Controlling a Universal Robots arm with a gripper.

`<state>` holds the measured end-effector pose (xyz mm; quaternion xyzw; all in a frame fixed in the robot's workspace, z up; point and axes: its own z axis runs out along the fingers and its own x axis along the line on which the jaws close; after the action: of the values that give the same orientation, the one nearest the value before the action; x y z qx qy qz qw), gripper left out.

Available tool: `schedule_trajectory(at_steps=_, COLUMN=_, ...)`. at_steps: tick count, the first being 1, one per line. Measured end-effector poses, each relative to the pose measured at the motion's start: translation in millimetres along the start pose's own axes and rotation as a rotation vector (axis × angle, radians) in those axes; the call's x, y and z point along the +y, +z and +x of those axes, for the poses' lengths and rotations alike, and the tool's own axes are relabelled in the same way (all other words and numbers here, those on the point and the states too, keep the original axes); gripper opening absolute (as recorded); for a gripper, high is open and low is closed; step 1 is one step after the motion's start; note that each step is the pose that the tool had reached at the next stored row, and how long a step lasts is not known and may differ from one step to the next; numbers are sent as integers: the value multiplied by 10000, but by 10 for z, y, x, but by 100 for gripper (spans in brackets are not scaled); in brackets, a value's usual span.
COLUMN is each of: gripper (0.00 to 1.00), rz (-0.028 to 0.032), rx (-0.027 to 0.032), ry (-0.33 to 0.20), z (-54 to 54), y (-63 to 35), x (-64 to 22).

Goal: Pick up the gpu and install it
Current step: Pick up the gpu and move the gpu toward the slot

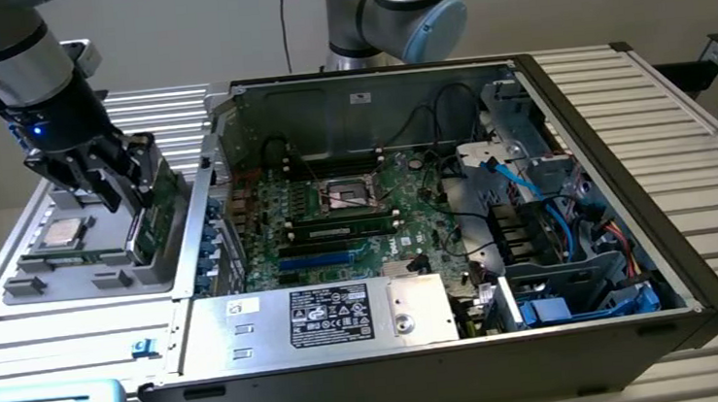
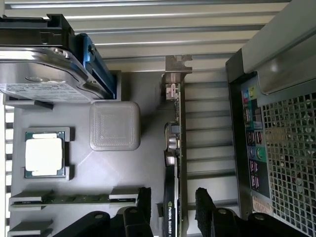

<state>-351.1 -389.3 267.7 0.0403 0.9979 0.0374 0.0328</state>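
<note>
- You can read "NVIDIA QUADRO" on the gpu.
- The tray holds it upright, beside a CPU and a drive.
- Your claw stands released around the gpu.

At the exterior view's left, the gripper hangs over a grey parts tray, its dark fingers parted and down at the top edge of the gpu, which stands on edge in a tray slot beside a processor chip. Just beside the tray on the slatted counter lies an open computer case, showing its motherboard, labelled power supply and blue cables.
</note>
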Motion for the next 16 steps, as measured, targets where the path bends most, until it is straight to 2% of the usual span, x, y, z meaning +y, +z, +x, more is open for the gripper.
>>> schedule_trajectory(at_steps=5, gripper=50, rz=1, rx=-108, ry=-7, z=4, y=59, x=1)
schedule_trajectory(at_steps=11, gripper=50, rz=1, rx=-124, ry=-10, z=15, y=164, x=54)
schedule_trajectory(at_steps=16, gripper=50, rz=-3, rx=-167, ry=-14, z=21, y=249, x=61)
